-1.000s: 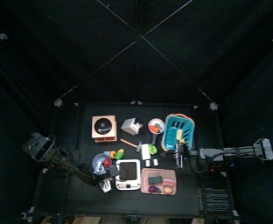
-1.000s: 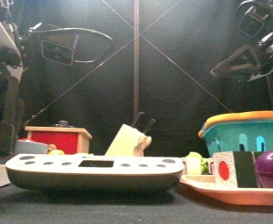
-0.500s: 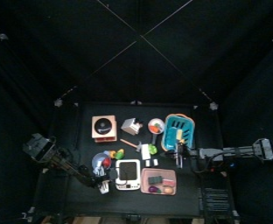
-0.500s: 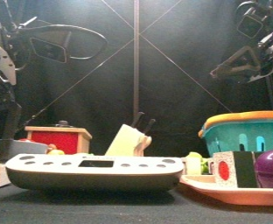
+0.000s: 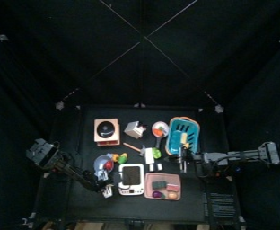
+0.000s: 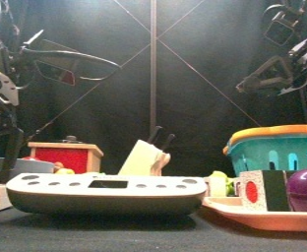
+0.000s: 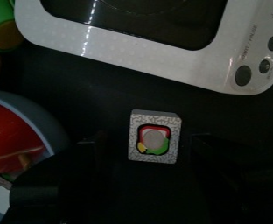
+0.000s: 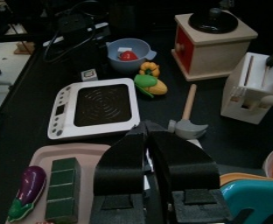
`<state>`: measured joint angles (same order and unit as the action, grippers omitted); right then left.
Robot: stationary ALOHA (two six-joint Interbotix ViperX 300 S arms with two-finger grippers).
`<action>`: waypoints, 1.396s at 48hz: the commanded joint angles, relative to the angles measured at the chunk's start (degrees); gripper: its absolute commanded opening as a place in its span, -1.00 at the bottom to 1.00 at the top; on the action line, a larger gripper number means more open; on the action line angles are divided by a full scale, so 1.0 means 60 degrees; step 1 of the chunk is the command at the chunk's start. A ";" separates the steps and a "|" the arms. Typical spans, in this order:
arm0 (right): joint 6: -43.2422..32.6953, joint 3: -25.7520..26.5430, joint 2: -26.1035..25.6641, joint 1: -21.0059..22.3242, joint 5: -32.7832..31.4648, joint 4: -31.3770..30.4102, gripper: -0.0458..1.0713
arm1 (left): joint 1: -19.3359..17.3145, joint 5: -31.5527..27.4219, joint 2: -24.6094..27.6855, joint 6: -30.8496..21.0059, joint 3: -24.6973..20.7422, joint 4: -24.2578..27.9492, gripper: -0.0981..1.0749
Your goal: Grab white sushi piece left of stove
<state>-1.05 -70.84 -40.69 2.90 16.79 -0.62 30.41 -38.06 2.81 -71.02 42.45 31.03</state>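
The white sushi piece [image 7: 154, 142], a tiny white block with a red and green centre, lies on the black table just beside the white stove [image 7: 163, 39]. My left gripper [image 7: 153, 168] hangs right over it, open, with one jaw on either side of the piece. In the top view this gripper [image 5: 107, 188] is at the stove's [image 5: 130, 179] left edge. The right wrist view also shows the stove [image 8: 94, 107] and the sushi piece [image 8: 90, 76]. My right gripper [image 8: 160, 166] is shut and empty, near the teal basket [image 5: 183, 134].
A pink tray [image 5: 163, 186] with toy food lies right of the stove. A blue bowl [image 8: 127, 54] with a red toy, a brown box [image 5: 107, 131], a white knife block [image 8: 254, 87] and a green-yellow toy [image 8: 150, 83] stand behind the stove.
My left arm has lowered and drawn in towards the stove's left side. The right arm has hardly moved.
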 commanded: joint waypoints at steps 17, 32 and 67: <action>0.0000 0.0088 -0.0029 -0.0029 0.0044 0.0029 -0.90 | -0.0044 -0.0015 -0.0088 0.0015 -0.0454 0.0059 0.49; 0.0000 0.0205 -0.0015 -0.0088 0.0044 -0.0015 -0.91 | 0.0293 -0.0498 -0.0527 0.0015 -0.0732 0.0044 0.48; 0.0015 0.0264 -0.0015 -0.0161 0.0044 -0.0088 -0.90 | 0.0293 -0.2021 -0.1582 0.0000 -0.0615 0.0029 0.48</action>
<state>-1.05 -70.58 -40.69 2.02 16.79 -1.05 32.26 -50.01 -5.98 -70.93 39.20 31.03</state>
